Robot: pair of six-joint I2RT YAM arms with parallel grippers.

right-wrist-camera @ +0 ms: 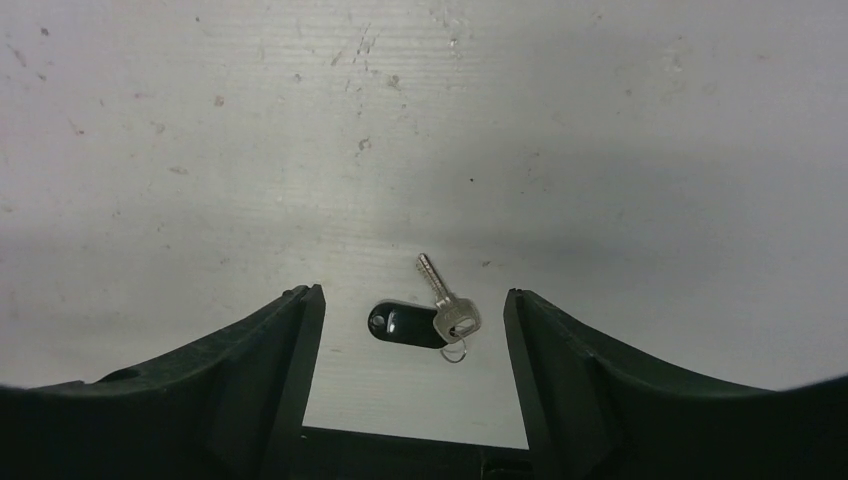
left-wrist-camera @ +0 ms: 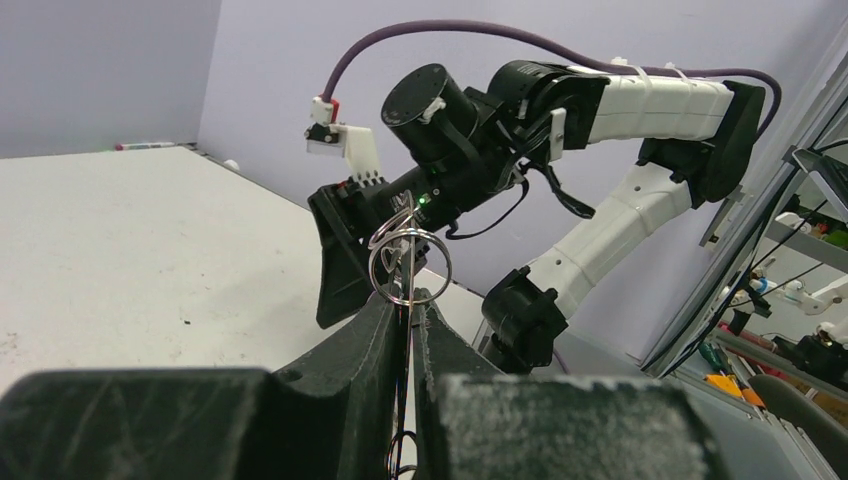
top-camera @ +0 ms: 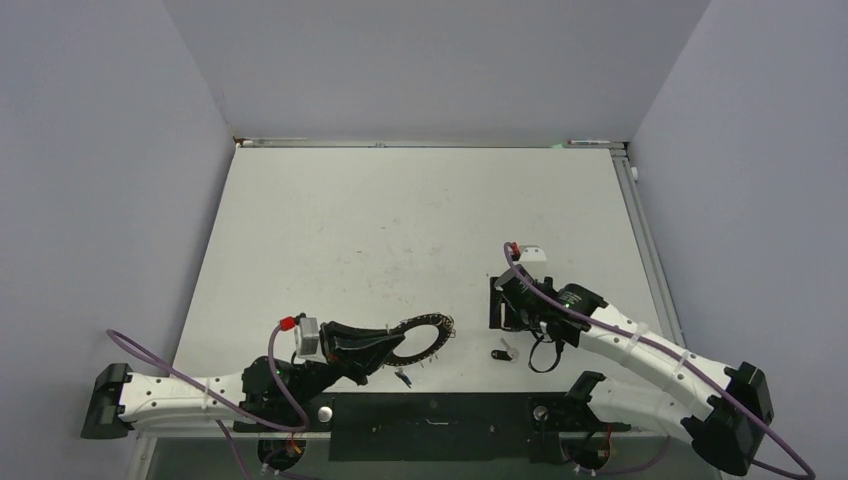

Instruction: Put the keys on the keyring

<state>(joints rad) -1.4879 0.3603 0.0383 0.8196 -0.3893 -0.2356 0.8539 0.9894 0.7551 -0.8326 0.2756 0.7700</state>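
**A:** Start at the left. What is the left hand doing?

**B:** The left hand is clamped on the rim of the keyring and holds it up off the tabletop, with the free side of the ring pointing right.

**A:** Where are the keys?

**B:** The blue key lies just near of the ring, close to the tabletop's near edge. The black key lies further right, well apart from the ring.

**A:** Which arm is closer to the black one?

**B:** The right, clearly. The right hand hangs over it with its fingers wide apart and nothing in them. In the overhead view the key sits just on the near side of that hand.

**A:** How does it lie?

**B:** In the wrist view the black tag lies crosswise in the gap, clear of both fingers. The silver blade runs away from it at a slight slant. I judge a straight drop, shifted a little toward the near edge, would bring the fingers around the tag's ends.
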